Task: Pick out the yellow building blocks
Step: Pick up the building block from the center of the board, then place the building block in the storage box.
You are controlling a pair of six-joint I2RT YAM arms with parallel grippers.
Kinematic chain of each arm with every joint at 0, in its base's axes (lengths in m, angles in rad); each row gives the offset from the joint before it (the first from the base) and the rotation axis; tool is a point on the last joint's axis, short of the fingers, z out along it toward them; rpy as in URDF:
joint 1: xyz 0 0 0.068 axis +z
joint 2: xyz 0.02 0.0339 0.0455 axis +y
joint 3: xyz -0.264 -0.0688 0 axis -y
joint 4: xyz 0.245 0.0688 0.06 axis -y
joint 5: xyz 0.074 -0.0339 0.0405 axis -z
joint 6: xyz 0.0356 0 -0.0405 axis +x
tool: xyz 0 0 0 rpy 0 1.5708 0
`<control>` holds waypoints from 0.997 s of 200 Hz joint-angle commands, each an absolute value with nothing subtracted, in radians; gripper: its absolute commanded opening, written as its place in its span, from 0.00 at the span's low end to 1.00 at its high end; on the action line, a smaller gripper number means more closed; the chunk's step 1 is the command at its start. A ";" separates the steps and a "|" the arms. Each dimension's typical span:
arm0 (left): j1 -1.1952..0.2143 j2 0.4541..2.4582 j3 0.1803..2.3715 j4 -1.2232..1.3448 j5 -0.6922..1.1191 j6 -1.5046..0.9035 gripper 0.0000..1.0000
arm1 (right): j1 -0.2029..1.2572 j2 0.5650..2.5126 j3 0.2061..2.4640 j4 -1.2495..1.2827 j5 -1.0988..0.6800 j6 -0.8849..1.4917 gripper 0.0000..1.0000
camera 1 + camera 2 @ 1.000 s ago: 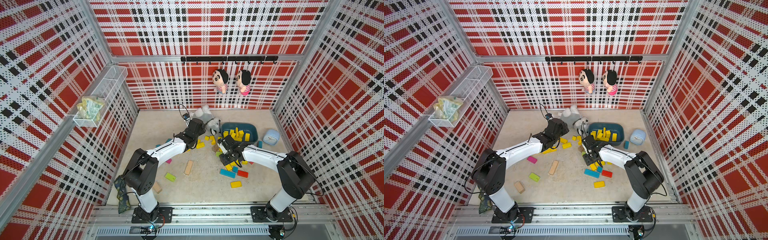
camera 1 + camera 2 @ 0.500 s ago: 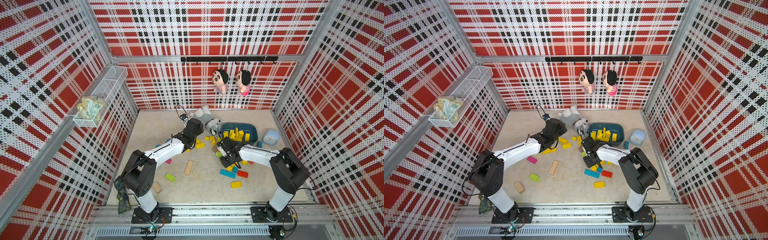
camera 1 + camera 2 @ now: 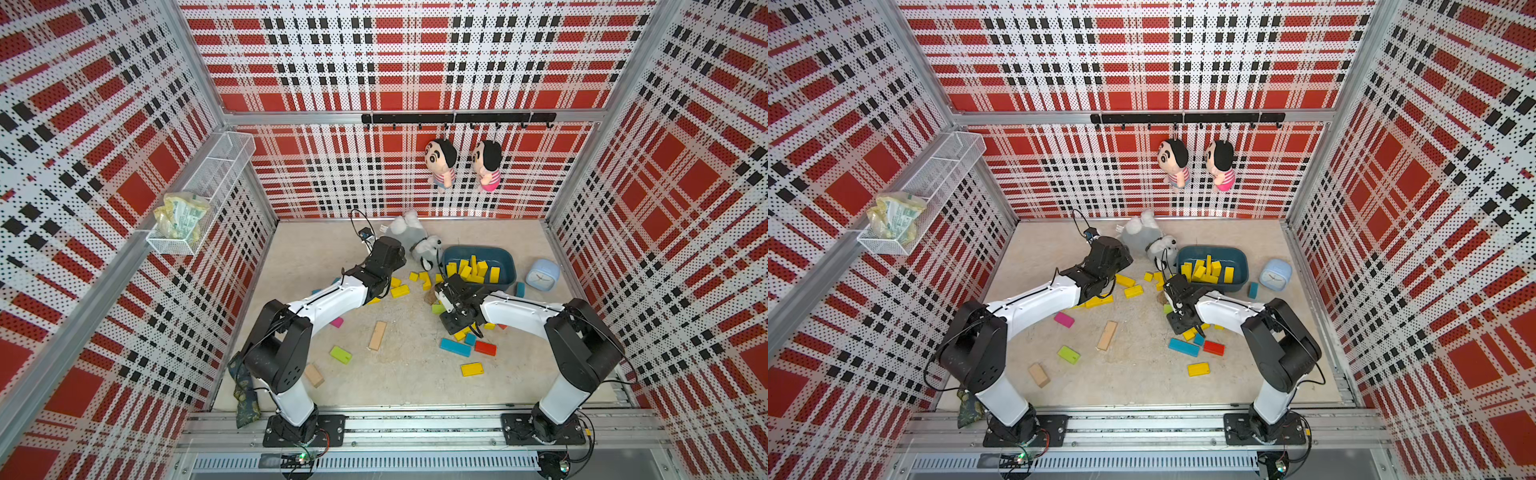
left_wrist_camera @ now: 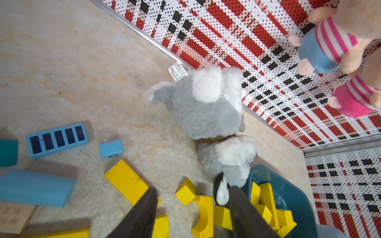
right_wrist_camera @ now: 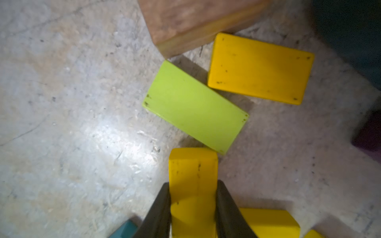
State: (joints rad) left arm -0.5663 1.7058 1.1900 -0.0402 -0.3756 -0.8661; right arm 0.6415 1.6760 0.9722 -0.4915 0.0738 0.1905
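Left wrist view looks down past the left gripper [image 4: 192, 188]. Its two dark fingers [image 4: 144, 216] are spread apart with nothing between them, and it hangs over loose yellow building blocks [image 4: 125, 181] on the beige floor [image 4: 61, 61]: a long bar, a cube and an arch piece. Just beyond them lies a grey-and-white plush toy [image 4: 206, 107], its head right at the rim of a teal bin [image 4: 288, 195].

In both top views more yellow pieces lie scattered between the grippers. A lone yellow brick [image 3: 471, 369] sits nearer the front edge, well apart from the rest.

Further right, the right gripper [image 5: 191, 183] is low at the floor. Its fingers press against both sides of a yellow block [image 5: 192, 164], so it is clamped on that piece. Near it lie a lime-green brick [image 5: 195, 107], a flat yellow brick [image 5: 259, 68] and a bare-wood block [image 5: 195, 22].

Rightmost, the bin holds a heap of yellow blocks [image 3: 473, 270], some on end and leaning. A pale blue clock [image 3: 542, 274] stands beside it.
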 commanded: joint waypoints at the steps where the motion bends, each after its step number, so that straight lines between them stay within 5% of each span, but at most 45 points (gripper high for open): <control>1: -0.555 1.679 1.202 -0.058 -0.392 -0.854 0.59 | 0.650 1.580 0.954 -0.414 0.111 0.214 0.30; 87: -0.548 1.698 1.213 -0.063 -0.389 -0.859 0.59 | 0.488 1.519 1.089 -0.363 0.200 0.302 0.27; 199: -0.548 1.687 1.203 -0.134 -0.462 -0.891 0.63 | 0.366 1.922 1.441 -0.327 0.110 0.387 0.27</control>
